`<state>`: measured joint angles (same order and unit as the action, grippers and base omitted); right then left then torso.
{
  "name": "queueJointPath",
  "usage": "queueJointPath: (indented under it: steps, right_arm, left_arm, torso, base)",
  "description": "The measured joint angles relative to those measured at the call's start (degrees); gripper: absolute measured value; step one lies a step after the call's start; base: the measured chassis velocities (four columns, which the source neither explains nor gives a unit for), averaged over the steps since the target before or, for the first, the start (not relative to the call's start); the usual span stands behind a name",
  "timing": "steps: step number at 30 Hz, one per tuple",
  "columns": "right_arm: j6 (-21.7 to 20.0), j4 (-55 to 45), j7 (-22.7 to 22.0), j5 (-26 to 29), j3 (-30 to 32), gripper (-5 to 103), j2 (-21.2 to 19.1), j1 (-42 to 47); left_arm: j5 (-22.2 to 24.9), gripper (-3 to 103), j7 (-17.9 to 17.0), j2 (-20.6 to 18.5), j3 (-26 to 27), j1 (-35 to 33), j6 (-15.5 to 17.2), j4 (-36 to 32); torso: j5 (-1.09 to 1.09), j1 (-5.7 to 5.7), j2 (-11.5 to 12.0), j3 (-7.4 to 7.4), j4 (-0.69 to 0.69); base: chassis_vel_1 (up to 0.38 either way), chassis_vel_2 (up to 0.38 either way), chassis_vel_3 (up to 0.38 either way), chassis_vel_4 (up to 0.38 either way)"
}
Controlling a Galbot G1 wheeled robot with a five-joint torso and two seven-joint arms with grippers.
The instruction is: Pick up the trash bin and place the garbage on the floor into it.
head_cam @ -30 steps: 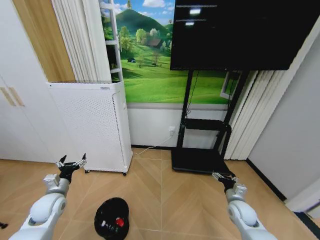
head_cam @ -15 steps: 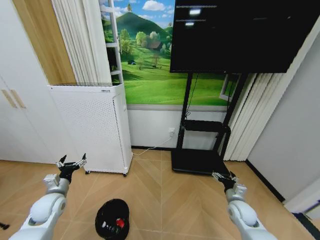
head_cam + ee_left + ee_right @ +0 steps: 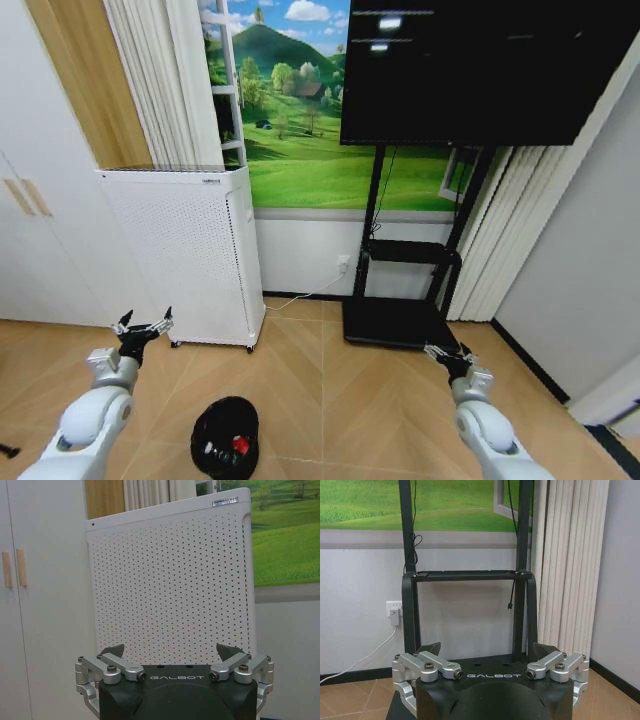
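The black round trash bin (image 3: 225,438) stands on the wooden floor at the bottom of the head view, between my two arms. Inside it I see garbage: a small red piece (image 3: 239,442) and pale bits beside it. My left gripper (image 3: 141,328) (image 3: 171,652) is held up to the left of and beyond the bin, open and empty, facing the white perforated appliance. My right gripper (image 3: 447,354) (image 3: 489,649) is held up on the right, open and empty, facing the TV stand.
A tall white perforated appliance (image 3: 190,250) stands against the wall at the left. A black TV stand (image 3: 400,290) with a large screen (image 3: 480,65) stands at the centre right. White cabinet doors (image 3: 40,240) line the left, curtains (image 3: 495,225) the right.
The trash bin has slid slightly lower in the head view and the appliance slightly right, a small shift of the camera. Both arms hold the same pose.
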<state>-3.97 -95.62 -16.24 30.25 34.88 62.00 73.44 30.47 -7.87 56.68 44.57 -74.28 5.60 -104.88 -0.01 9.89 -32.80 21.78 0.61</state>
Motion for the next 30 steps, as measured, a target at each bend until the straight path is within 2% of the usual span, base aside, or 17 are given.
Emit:
queueJointPath:
  steps: [10,11,13,19,21,25,26,27,28,29,30]
  right_arm:
    - [0.0,0.0,0.0,0.0,0.0,100,0.0,0.0]
    - [0.0,0.0,0.0,0.0,0.0,100,0.0,0.0]
    - [0.0,0.0,0.0,0.0,0.0,100,0.0,0.0]
    - [0.0,0.0,0.0,0.0,0.0,100,0.0,0.0]
    - [0.0,0.0,0.0,0.0,0.0,100,0.0,0.0]
    - [0.0,0.0,0.0,0.0,0.0,100,0.0,0.0]
    - [0.0,0.0,0.0,0.0,0.0,100,0.0,0.0]
    - [0.0,0.0,0.0,0.0,0.0,100,0.0,0.0]
    - [0.0,0.0,0.0,0.0,0.0,100,0.0,0.0]
    - [0.0,0.0,0.0,0.0,0.0,100,0.0,0.0]
    - [0.0,0.0,0.0,0.0,0.0,100,0.0,0.0]
  left_arm:
    - [0.0,100,0.0,0.0,0.0,0.0,0.0,0.0]
    - [0.0,100,0.0,0.0,0.0,0.0,0.0,0.0]
    - [0.0,100,0.0,0.0,0.0,0.0,0.0,0.0]
    - [0.0,100,0.0,0.0,0.0,0.0,0.0,0.0]
    - [0.0,100,0.0,0.0,0.0,0.0,0.0,0.0]
    - [0.0,100,0.0,0.0,0.0,0.0,0.0,0.0]
    - [0.0,100,0.0,0.0,0.0,0.0,0.0,0.0]
    - [0.0,100,0.0,0.0,0.0,0.0,0.0,0.0]
    - [0.0,100,0.0,0.0,0.0,0.0,0.0,0.0]
    - [0.0,100,0.0,0.0,0.0,0.0,0.0,0.0]
    - [0.0,100,0.0,0.0,0.0,0.0,0.0,0.0]
  torso:
    - [0.02,-0.09,0.1,-0.11,0.00]
    - [-0.05,-0.09,0.2,-0.12,-0.01]
    - [0.01,-0.09,0.2,-0.13,0.00]
    - [-0.02,-0.11,0.2,-0.16,0.00]
    - [0.03,-0.12,0.2,-0.17,0.01]
    - [-0.05,-0.14,0.3,-0.20,0.00]
    - [0.06,-0.14,0.3,-0.20,0.01]
    - [0.06,-0.14,0.3,-0.20,0.01]
    - [0.03,-0.15,0.3,-0.21,-0.01]
    - [-0.10,-0.16,0.3,-0.21,0.01]
    - [-0.03,-0.16,0.3,-0.22,0.02]
  base:
    - [0.161,-0.183,-0.178,0.177]
    - [0.214,-0.242,-0.232,0.241]
    - [0.258,-0.257,-0.285,0.258]
    - [0.293,-0.297,-0.305,0.289]
    - [0.351,-0.301,-0.362,0.338]
    - [0.372,-0.399,-0.372,0.374]
    - [0.361,-0.383,-0.353,0.380]
    - [0.361,-0.383,-0.353,0.380]
    - [0.353,-0.378,-0.353,0.362]
    - [0.353,-0.357,-0.348,0.362]
    - [0.383,-0.357,-0.348,0.368]
